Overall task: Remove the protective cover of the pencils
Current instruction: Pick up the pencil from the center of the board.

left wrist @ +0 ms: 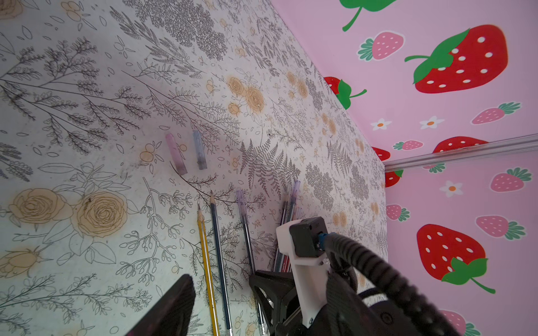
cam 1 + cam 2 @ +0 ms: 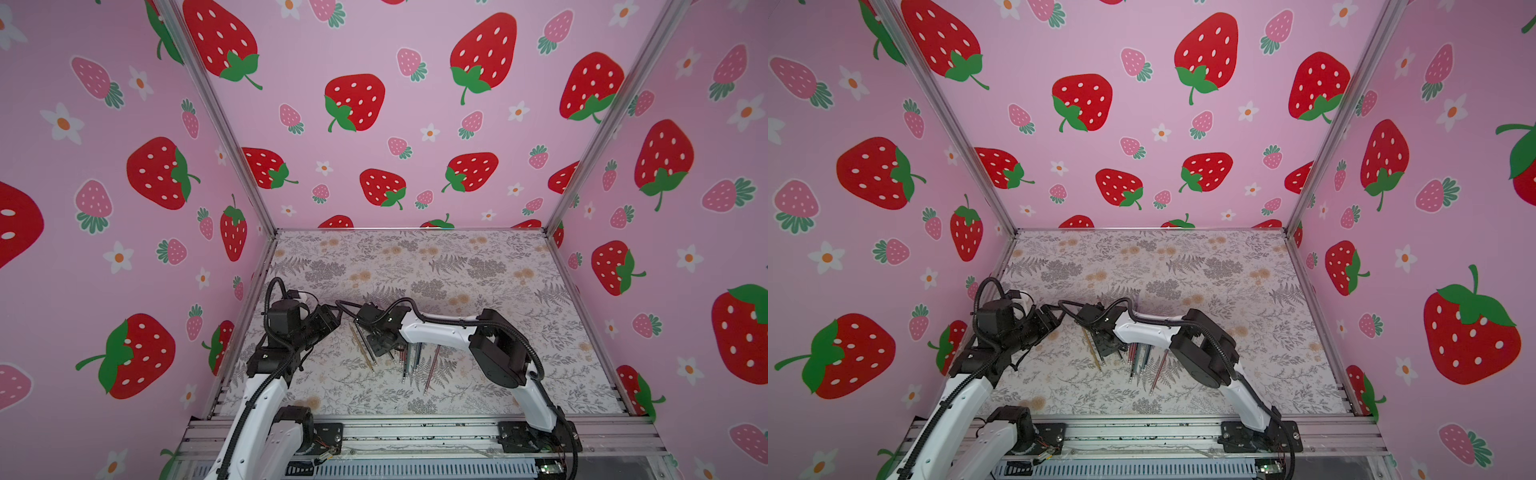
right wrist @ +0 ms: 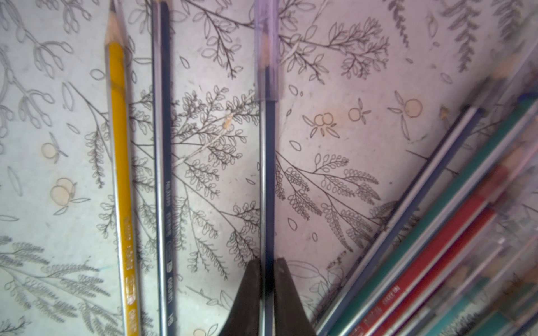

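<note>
The right gripper (image 3: pixel 268 263) clamps a blue pencil (image 3: pixel 267 180), its tip inside a clear cap (image 3: pixel 266 49) ahead. Beside it, blurred pencils (image 3: pixel 436 247) run off-frame. The left gripper (image 2: pixel 332 319) hangs open, empty.

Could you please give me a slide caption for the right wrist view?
Right gripper clamps a dark blue pencil whose tip wears a translucent purple plastic cap.

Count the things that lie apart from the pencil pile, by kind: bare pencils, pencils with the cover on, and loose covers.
Bare pencils: 2, the yellow pencil and the dark blue pencil
Pencils with cover on: 1, the capped dark blue pencil, in the right gripper
Loose covers: 2, the pink cover and the grey-blue cover
Total: 5
</note>
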{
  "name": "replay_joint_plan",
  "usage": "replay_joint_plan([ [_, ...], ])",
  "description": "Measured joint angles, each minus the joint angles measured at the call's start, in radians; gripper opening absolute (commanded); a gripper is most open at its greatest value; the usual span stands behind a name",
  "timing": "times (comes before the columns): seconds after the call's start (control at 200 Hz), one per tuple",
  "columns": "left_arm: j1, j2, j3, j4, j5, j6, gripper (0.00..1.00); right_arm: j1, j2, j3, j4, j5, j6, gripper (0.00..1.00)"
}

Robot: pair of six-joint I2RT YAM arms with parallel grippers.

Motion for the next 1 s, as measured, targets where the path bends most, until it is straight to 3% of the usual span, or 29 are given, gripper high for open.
replay_joint_plan([
  [0.405,-0.001,-0.097,-0.061,0.03,-0.02,-0.005,0.85,-0.001,-0.038,-0.067,0.079,0.002,-0.005,0.03],
  [0.67,-0.001,-0.102,-0.119,0.125,0.081,-0.013,0.84,-0.005,-0.129,-0.2,0.158,0.008,-0.014,0.0],
  [1.001,-0.017,-0.043,-0.129,0.214,0.129,-0.031,0.79,-0.002,-0.233,-0.263,0.267,0.007,-0.032,0.0],
])
